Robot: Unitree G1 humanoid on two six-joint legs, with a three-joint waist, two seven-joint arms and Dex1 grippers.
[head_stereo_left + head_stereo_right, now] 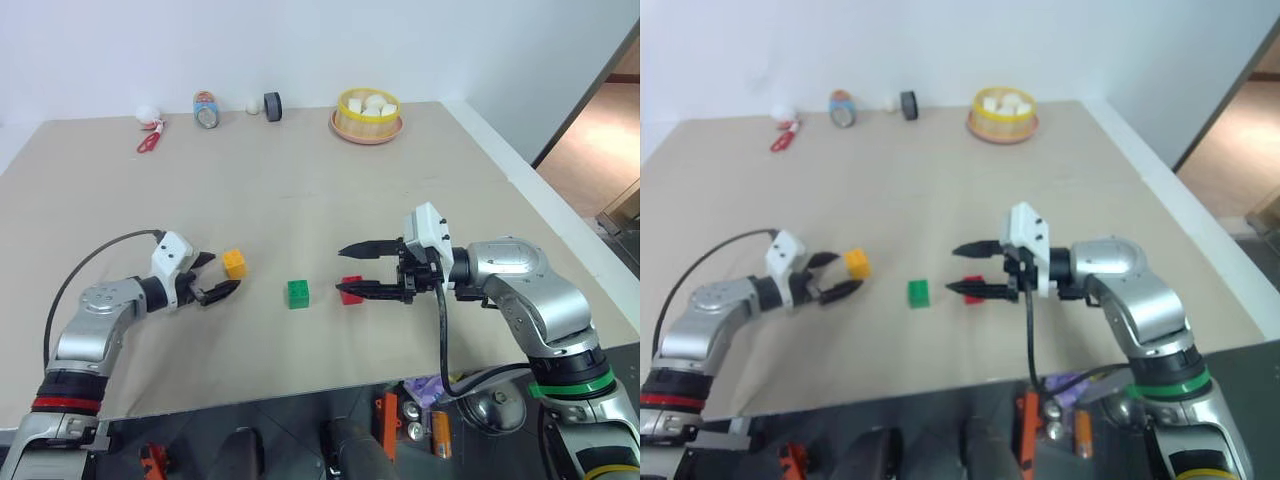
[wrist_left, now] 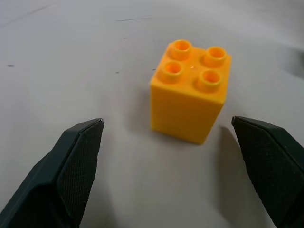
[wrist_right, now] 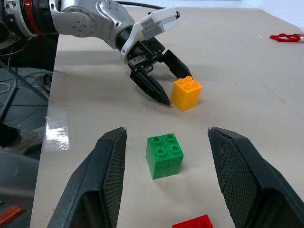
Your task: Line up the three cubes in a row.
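The yellow cube (image 1: 234, 263) is seen left of centre in the head view, with the green cube (image 1: 298, 293) and red cube (image 1: 350, 290) to its right on the bench (image 1: 300, 180). The left pincer (image 1: 216, 288) is held wide open and empty just beside the yellow cube, which sits a little ahead of the fingertips and between them; contact cannot be made out. The right pincer (image 1: 350, 270) is held partly open, empty, above the red cube. The yellow cube is judged nearer the left arm, and a short advance is needed before closing.
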